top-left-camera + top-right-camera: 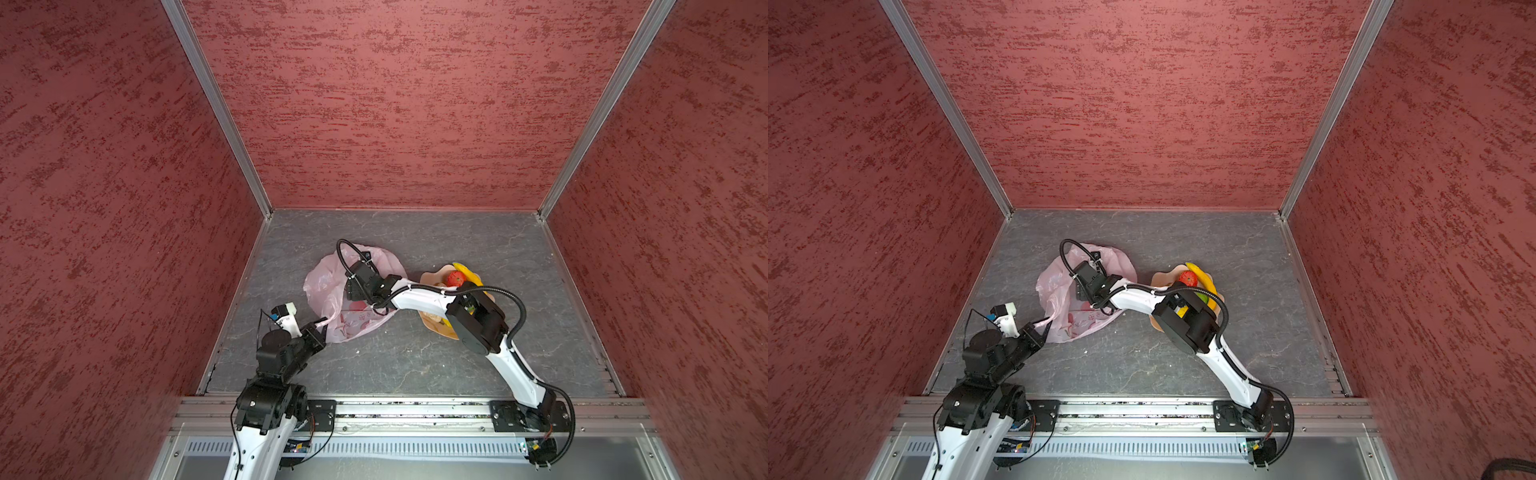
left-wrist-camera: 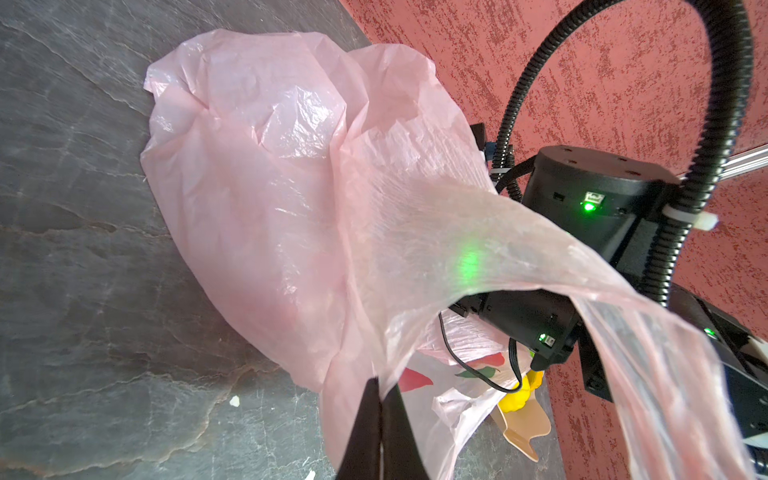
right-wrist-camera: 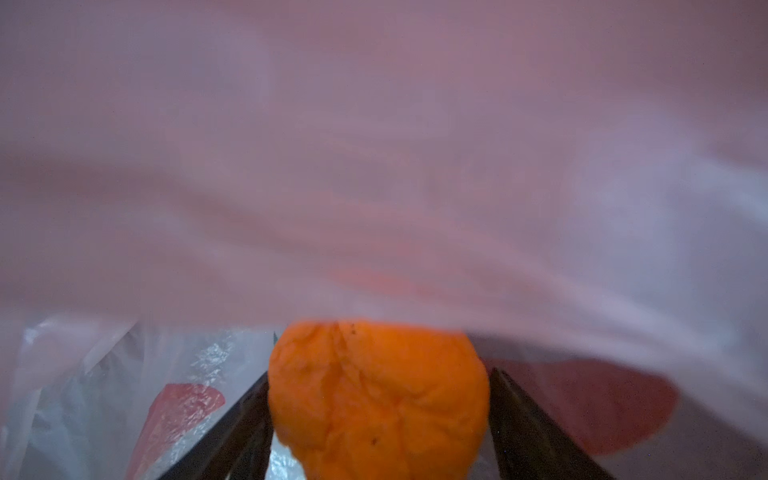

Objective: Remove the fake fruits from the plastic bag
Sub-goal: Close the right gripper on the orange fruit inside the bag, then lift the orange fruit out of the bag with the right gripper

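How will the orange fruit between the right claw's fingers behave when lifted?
The orange fruit looks dented and wrinkled, so probably soft and light. Its rounded shape may roll once released. The plastic bag draped over it could drag.

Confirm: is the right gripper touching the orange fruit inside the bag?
Touching. The right wrist view shows the right gripper still closing on the orange fruit, with a finger at each side.

A dark grey worktop [image 1: 415, 365] with pale, stone-like veins, seen from above. Two things lie directly on it. A crumpled, translucent pale-pink plastic bag [image 1: 328, 286] sits left of centre. Just beside it, to the right, is a tan wavy-edged plate [image 1: 428, 277]. A small white crumb [image 1: 358, 352] lies on the bare surface, nearer the front edge.
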Available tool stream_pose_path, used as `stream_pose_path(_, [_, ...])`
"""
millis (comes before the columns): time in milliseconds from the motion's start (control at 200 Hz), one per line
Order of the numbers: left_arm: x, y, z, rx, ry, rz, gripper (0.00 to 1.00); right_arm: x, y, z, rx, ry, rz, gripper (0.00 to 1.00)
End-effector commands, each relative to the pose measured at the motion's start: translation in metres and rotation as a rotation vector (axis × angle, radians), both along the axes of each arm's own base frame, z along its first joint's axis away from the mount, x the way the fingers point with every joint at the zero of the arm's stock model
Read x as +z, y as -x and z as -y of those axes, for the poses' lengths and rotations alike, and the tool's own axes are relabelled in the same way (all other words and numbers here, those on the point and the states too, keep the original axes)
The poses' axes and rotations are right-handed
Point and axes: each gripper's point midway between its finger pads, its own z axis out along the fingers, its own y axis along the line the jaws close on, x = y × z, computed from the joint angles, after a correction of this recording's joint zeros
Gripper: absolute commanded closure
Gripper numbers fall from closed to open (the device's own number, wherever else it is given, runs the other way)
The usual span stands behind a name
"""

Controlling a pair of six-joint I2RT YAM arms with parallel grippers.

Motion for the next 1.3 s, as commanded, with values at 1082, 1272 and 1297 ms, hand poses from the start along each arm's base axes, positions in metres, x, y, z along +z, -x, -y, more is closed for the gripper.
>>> stream_pose_path(1082, [0.004, -0.027, -0.007, 0.063, -0.012, 0.005, 1.00, 0.081, 0.037, -0.002, 0.133, -0.113, 0.071, 0.66])
stream_pose_path(1272, [0.000, -0.040, -0.014, 0.119, -0.022, 0.015, 1.00, 0.099, 0.053, 0.000, 0.160, -0.118, 0.091, 0.67])
stream_pose_path(1297, [-0.001, -0.043, -0.014, 0.123, -0.023, 0.019, 1.00, 0.102, 0.056, -0.001, 0.166, -0.118, 0.095, 0.67])
